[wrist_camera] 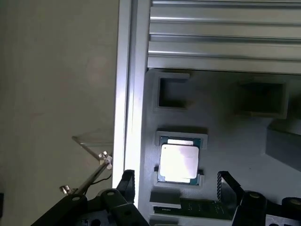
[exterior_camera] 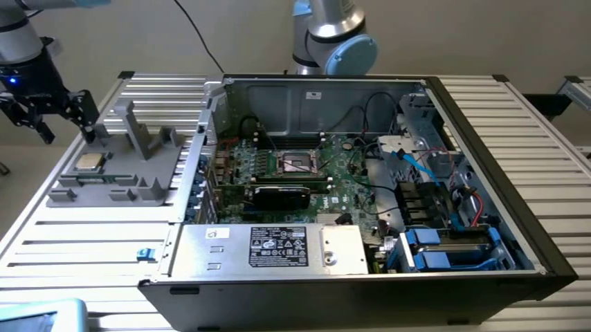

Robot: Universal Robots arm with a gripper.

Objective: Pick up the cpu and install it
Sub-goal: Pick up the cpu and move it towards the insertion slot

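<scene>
1: Two fingers of the gripper stood spread as wide as they go, pinching nothing.

2: And the cpu?

1: It lay flat, shiny top up, in a shallow seat on the grey fixture. Seen from the wrist, it sat in the gap between the two fingers, just past their tips. In the exterior view the fingers hung above it, apart from it, and the chip lay below and slightly toward the exterior view's right.

2: Long axis?

1: Near square, so hardly any. Its sides looked squared up with the line joining the fingertips, one side facing each finger.

2: Edges and room?

1: Low lips hugged the seat's corners. One finger hung over the counter's edge rail, the other over the fixture. A small green board lay on the fixture just beside the chip, near the tips. The fixture's upright posts stood beyond the cpu, clear of the fingers.

2: The socket?

1: Inside the computer case, well apart from the fingers, on the far side of the fixture. The cpu had not been lifted.
</scene>
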